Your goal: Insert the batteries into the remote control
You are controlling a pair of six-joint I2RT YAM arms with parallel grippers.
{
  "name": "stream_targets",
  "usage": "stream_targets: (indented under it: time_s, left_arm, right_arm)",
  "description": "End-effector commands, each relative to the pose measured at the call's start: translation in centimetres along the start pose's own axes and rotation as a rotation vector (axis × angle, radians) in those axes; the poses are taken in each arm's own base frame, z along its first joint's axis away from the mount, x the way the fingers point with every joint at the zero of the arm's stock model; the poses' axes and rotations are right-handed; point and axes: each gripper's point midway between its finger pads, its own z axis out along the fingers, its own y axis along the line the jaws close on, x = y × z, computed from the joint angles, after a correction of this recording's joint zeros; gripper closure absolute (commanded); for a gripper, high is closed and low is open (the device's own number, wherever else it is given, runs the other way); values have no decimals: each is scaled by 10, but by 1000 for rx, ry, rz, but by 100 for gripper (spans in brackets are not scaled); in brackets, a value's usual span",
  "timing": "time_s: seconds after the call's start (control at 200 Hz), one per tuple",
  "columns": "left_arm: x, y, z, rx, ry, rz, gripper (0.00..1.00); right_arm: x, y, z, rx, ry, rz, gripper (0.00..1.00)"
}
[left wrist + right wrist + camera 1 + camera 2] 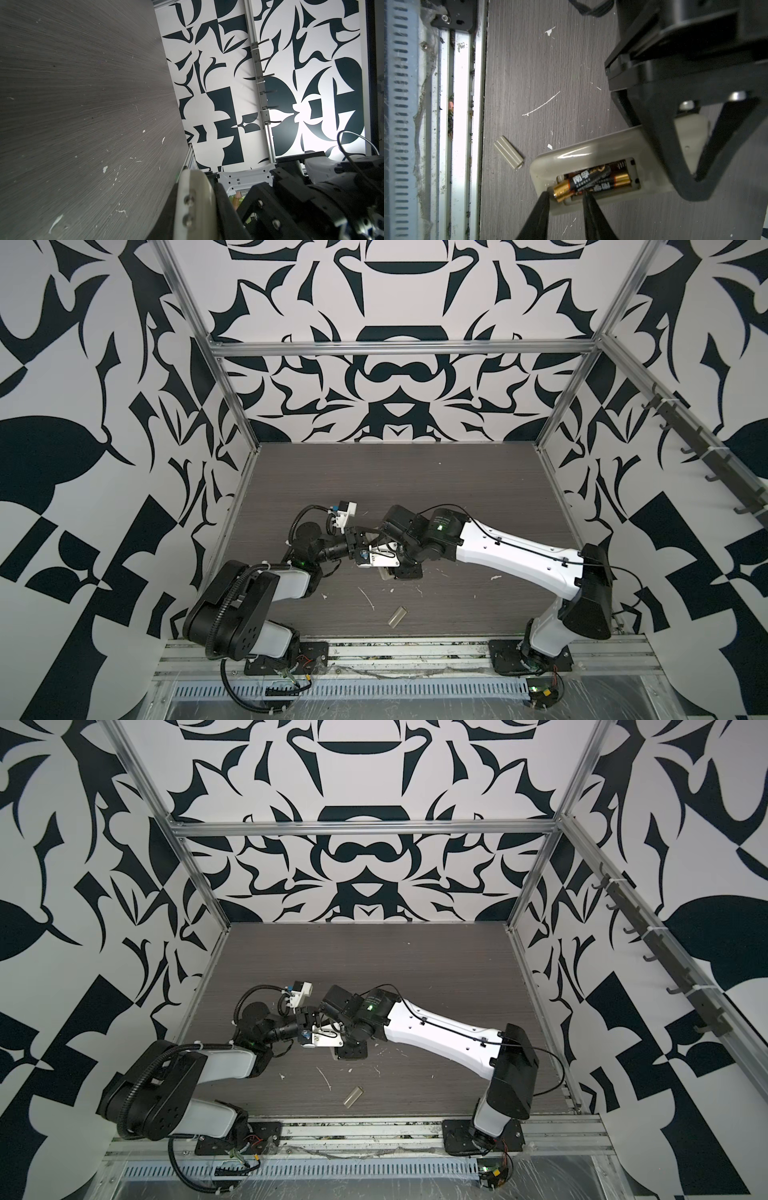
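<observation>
Right wrist view: right tool [566, 194], released, straddles the crooked upper one of the batteries [583, 180] in the remote control [591, 151], which left tool [683, 176] clenches. A pinch on its raised end may flick it out.

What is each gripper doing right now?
Left gripper: closed on the remote control.
Right gripper: open, astride the gold end of a battery.

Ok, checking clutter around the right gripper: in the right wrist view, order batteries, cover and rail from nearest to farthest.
From the right gripper:
1. Batteries, at its tips, in the remote recess.
2. Cover, loose on the table beside the remote.
3. Rail, at the table's edge, beyond the cover.
</observation>
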Motion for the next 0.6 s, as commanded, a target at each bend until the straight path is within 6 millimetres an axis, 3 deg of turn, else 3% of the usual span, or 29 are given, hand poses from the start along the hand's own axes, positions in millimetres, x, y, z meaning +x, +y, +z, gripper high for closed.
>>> stream_targets:
  time_s: [0.0,0.595]
  left_arm:
    - [-3,-12,3,40,11,38,100]
    - [-2,-11,3,41,12,30,100]
  right_arm:
    - [-10,-3,-15,30,-54,-8,71]
    - [-15,-3,-12,12,-54,2,78]
